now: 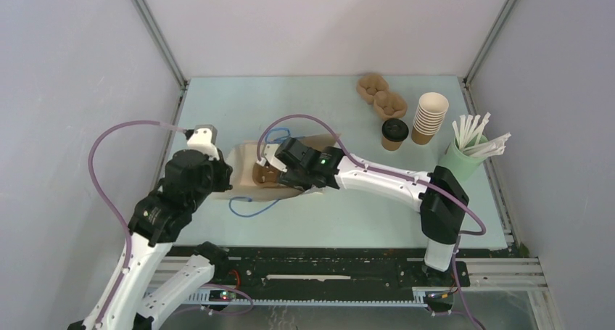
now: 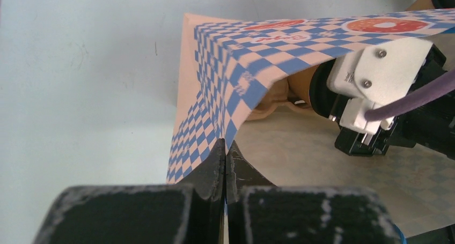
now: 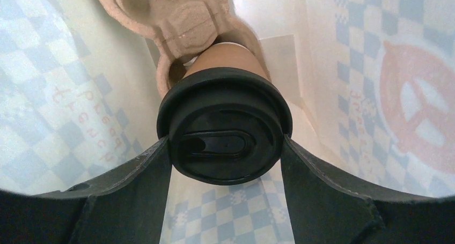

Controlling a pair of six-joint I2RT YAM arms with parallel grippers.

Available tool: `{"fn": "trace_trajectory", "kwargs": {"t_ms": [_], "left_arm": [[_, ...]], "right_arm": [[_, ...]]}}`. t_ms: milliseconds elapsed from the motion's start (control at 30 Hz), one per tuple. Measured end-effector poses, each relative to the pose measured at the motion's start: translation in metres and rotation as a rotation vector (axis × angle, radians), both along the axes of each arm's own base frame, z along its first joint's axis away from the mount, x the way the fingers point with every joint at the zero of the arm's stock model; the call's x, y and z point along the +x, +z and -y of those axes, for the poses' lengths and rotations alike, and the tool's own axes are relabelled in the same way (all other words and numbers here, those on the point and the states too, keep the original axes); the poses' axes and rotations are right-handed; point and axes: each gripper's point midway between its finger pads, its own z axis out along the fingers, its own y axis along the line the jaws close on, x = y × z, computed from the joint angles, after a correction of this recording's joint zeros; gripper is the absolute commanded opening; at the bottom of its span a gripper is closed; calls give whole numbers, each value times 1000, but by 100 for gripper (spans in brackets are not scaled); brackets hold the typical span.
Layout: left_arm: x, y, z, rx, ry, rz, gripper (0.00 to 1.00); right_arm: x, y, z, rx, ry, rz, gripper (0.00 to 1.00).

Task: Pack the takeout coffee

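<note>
Bag stands upright in the overhead view. The left gripper is at its mouth and the right gripper is inside, while a second lidded cup stands well apart. The left wrist view explains that grip: shut jaws pinch the bag's edge, propping it open. Both wrist views show the first cup, clamped between the fingers and pointed at a pulp carrier inside the bag.
</note>
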Motion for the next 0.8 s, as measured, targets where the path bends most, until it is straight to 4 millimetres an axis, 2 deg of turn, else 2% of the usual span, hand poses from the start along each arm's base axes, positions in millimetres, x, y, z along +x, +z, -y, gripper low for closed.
{"fn": "trace_trajectory", "kwargs": {"t_ms": [200,433,600,800], "left_arm": [[10,18,-1,30,16,-54,0],[22,42,11,27,4,-160,0],[31,41,19,33,14,-273,0],[34,30,20,53,40,-414,1]], "right_arm": [[-6,0,-5,14,16,-103,9],[-13,4,-7,75,5,-299,10],[-7,-4,1,45,-56,-308,9],[9,-7,-8,18,-115,-233,7]]}}
